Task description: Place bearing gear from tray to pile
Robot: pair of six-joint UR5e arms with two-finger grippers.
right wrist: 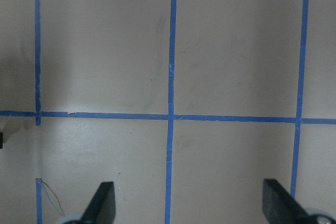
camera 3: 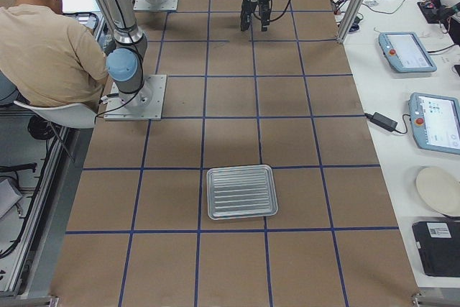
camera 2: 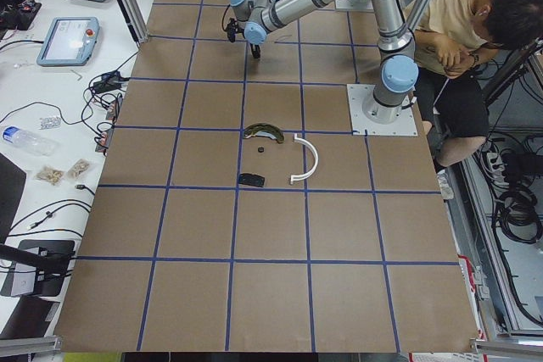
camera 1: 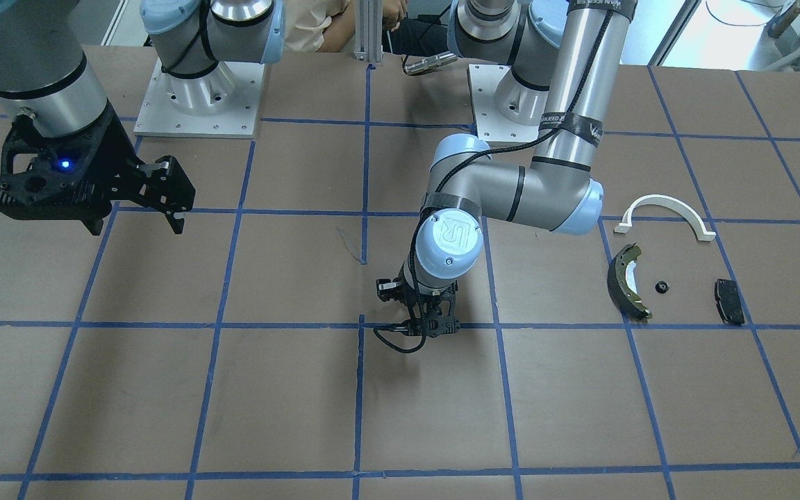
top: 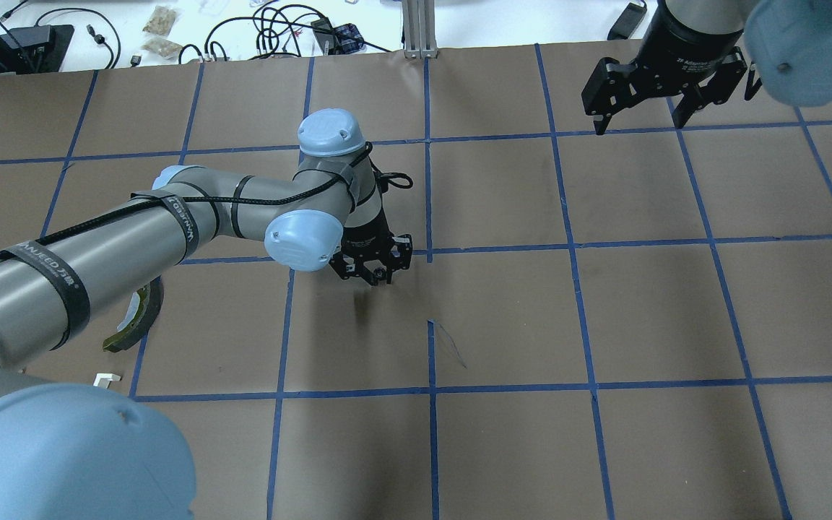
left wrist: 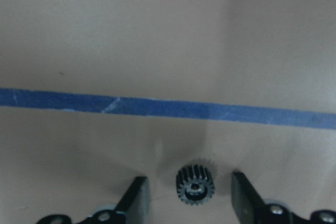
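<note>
Your table (top: 503,448), from the robot's left to its right; matte brown paper, gridded in blue tape.

1. Pile: white plastic arch (camera 1: 664,205), a thin half-ring with squared feet; dark curved brake shoe (camera 1: 626,281), olive along its edge; small round black piece (camera 1: 662,287) just beside the shoe; flat black brake pad (camera 1: 729,301); all near one another, none touching.
2. Left gripper (top: 376,274): black, low over the table's middle, fingers (left wrist: 137,200) parted and gripping nothing.
3. Gear (left wrist: 195,183): small, black, finely toothed, bore upward; you will find it flat on the paper between those fingers, a gap on either side, just beside a tape line; well apart from pile and tray.
4. Right gripper (top: 640,119): black, raised, spread wide, empty.
5. Tray (camera 3: 209,193): silvery metal, ribbed floor, rounded rim; at the table's right end.
</note>
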